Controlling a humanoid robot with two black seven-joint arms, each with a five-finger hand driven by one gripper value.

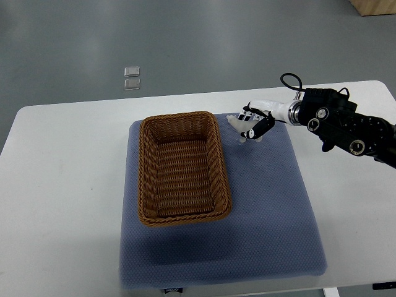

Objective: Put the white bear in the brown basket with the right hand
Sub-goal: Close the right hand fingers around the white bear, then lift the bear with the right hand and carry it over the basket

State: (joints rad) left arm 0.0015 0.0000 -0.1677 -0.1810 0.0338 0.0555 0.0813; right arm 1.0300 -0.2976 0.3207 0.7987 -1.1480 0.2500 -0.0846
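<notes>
1. Top view: the right robot hand (253, 124) reaches in from the picture's right edge on a black arm and sits over the far right part of the blue mat (272, 204).
2. Its fingers curl around the white bear (239, 125), gripping it; only small pale parts of the toy show between and beside the fingers.
3. The white bear is just beside the far right corner of the brown basket (181, 167), outside its rim, over the mat. Whether it rests on the mat or is lifted clear cannot be told.
4. So much of the bear is covered that its long axis and the way it faces cannot be read; the visible bit juts toward the basket, to the picture's left.
5. The brown basket is woven and rectangular, its long axis running from the near side to the far side, slightly tilted. It lies on the left half of the mat.
6. The mat lies on the white bench (55, 185).
7. Two small clear squares (132, 78) lie on the grey floor beyond the bench.
</notes>
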